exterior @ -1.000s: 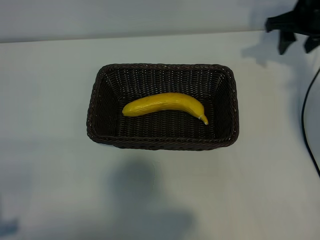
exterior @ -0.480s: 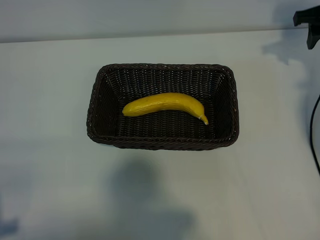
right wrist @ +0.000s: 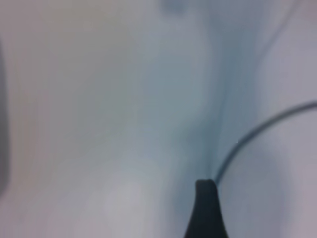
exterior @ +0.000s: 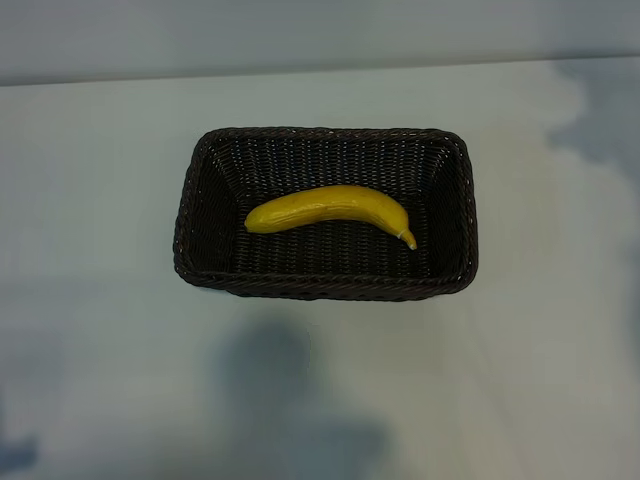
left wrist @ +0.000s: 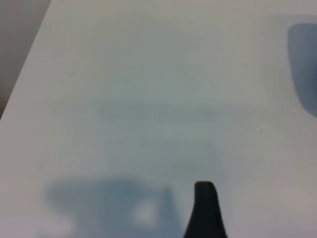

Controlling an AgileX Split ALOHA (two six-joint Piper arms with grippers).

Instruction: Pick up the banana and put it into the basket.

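The worktop (exterior: 100, 200) is the largest thing here, a pale flat surface that carries all the rest. On it, near the middle of the exterior view, stands the basket (exterior: 325, 290), and the banana (exterior: 330, 208) lies inside it on the woven floor, along the length of the basket, with its pale stem tip toward the right arm's side. As things lie, the task looks finished.

Neither arm shows in the exterior view. The left gripper (left wrist: 205, 208) appears only as one dark fingertip over bare worktop in its wrist view, and the right gripper (right wrist: 205, 208) the same way, with a thin dark cable (right wrist: 257, 131) beside it. Both sets of jaws stand wide and released, and nothing is between them.

The risks from here seem small. The banana is round and smooth, so a knock against the basket could roll it, but the walls would probably keep it inside. The cable near the right gripper could catch on a finger if that arm swings carelessly.
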